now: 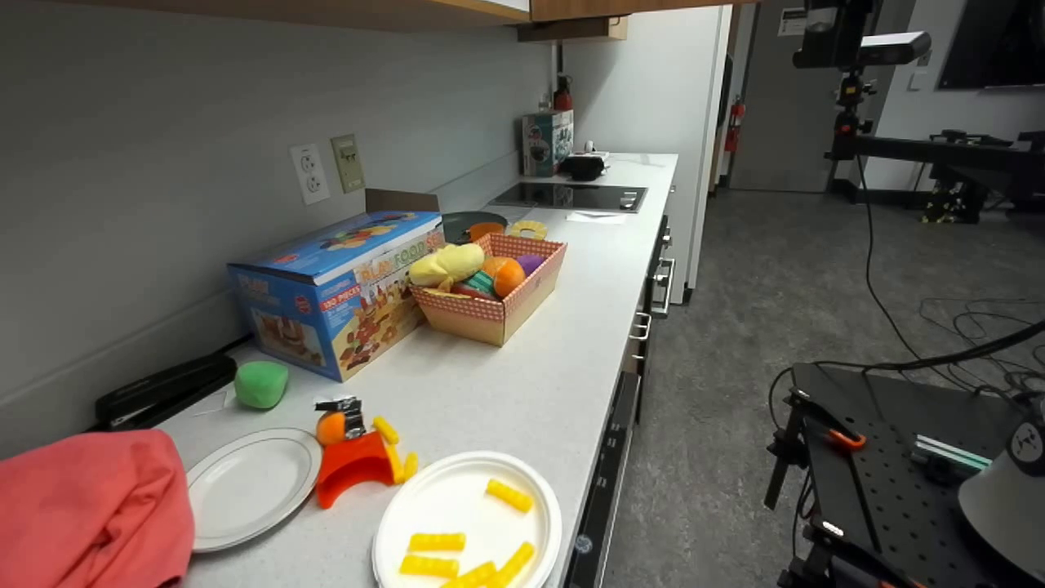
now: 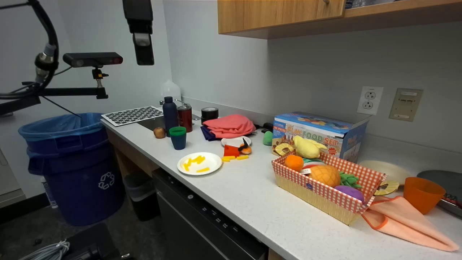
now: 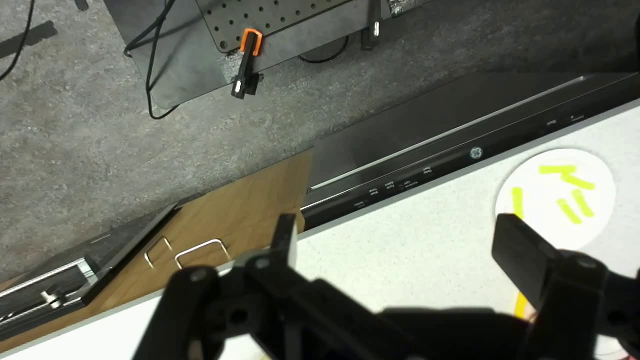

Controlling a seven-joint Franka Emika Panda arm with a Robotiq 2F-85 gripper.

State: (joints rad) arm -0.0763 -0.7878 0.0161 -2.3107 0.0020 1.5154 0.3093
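The gripper (image 3: 398, 230) hangs empty, its fingers (image 3: 525, 252) spread wide, one overlapping the round white plate (image 3: 542, 207) in the wrist view. That plate sits just inside the front edge of the countertop (image 2: 252, 195), bearing five yellow crinkle-cut toy fries (image 1: 437, 542). They look light and fairly stiff, best pinched across their narrow sides at mid-length.

5 yellow sticks (image 1: 437, 542) lie on a round white plate (image 1: 447, 508).

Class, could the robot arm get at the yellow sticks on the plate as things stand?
Probably yes: the gripper hangs open and empty, and nothing covers the yellow sticks on the plate, though reach is hard to judge.
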